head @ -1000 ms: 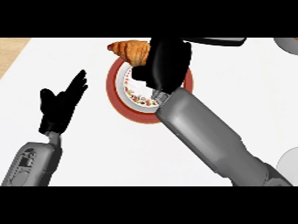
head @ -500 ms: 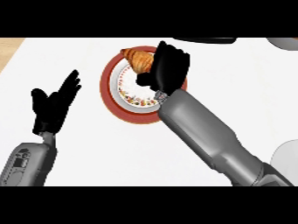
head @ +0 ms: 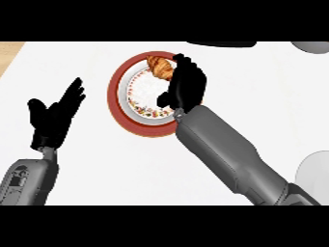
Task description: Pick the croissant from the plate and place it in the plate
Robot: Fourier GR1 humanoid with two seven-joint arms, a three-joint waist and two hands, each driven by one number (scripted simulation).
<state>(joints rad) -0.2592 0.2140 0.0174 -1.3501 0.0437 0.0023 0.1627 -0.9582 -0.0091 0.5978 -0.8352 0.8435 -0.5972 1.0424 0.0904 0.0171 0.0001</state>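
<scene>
Croissant over the red-rimmed plate, upper centre.
Your right hand (head: pixel 185 87) curls round the croissant (head: pixel 159 66) above the plate (head: pixel 117 91); your left hand (head: pixel 53 116) rests spread at left.

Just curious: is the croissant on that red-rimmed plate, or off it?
Over the plate: the croissant shows above its far rim at the right hand; whether it rests there, cannot tell.

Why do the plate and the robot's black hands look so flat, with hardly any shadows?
Head view: the light is even, with no glare; the white counter shows almost no cast shadow. The round red-rimmed plate looks taller than wide. The black right hand hides part of the golden-brown croissant; the black left hand shows little surface detail.
</scene>
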